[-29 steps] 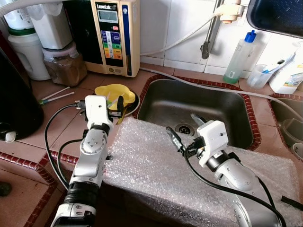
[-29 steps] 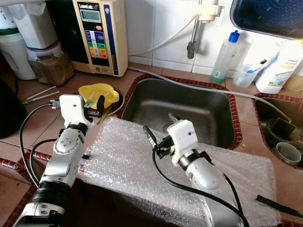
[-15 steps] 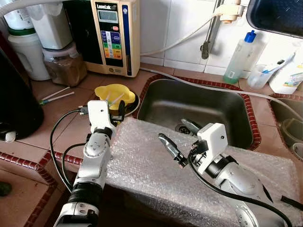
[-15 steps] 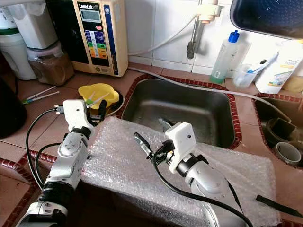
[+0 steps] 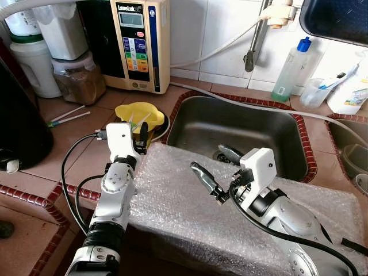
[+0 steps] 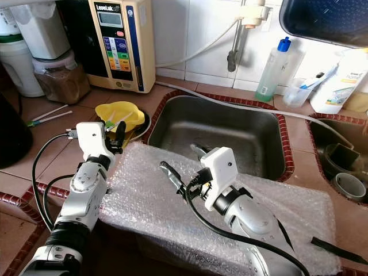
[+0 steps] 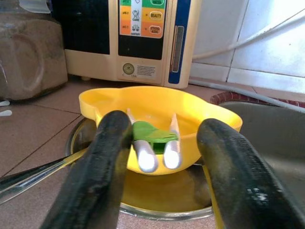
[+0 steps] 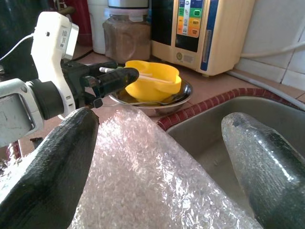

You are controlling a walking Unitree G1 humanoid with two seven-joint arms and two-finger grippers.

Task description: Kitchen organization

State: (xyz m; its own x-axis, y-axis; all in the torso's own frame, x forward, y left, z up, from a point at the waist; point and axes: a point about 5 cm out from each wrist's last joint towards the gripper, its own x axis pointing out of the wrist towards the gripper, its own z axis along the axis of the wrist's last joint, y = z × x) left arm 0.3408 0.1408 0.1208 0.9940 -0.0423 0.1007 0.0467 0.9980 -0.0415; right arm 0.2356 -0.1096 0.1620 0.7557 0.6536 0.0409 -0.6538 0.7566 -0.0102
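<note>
A yellow bowl (image 5: 140, 111) holding white-handled utensils (image 7: 152, 136) rests on a shallow metal plate (image 5: 161, 130) left of the sink (image 5: 253, 123). My left gripper (image 5: 141, 134) is open just in front of the bowl, its fingers level with the rim and not touching it. A sheet of bubble wrap (image 5: 184, 207) covers the counter's front edge. My right gripper (image 5: 215, 167) hovers open and empty over the wrap, beside the sink's near rim. In the right wrist view the bowl (image 8: 152, 78) and the left gripper (image 8: 114, 76) lie ahead.
A water ioniser (image 5: 141, 43), jars (image 5: 77, 77) and a black appliance (image 5: 20, 129) crowd the back left. Two white sticks (image 5: 66, 115) lie on the tiles. A bottle (image 5: 290, 69), cup (image 5: 316, 92) and hose (image 5: 276, 109) stand behind the sink. A black strip (image 6: 330, 244) lies at right.
My right gripper has turned and shifted slightly, staying above the bubble wrap. My left arm has shifted slightly, its fingers still facing the yellow bowl.
</note>
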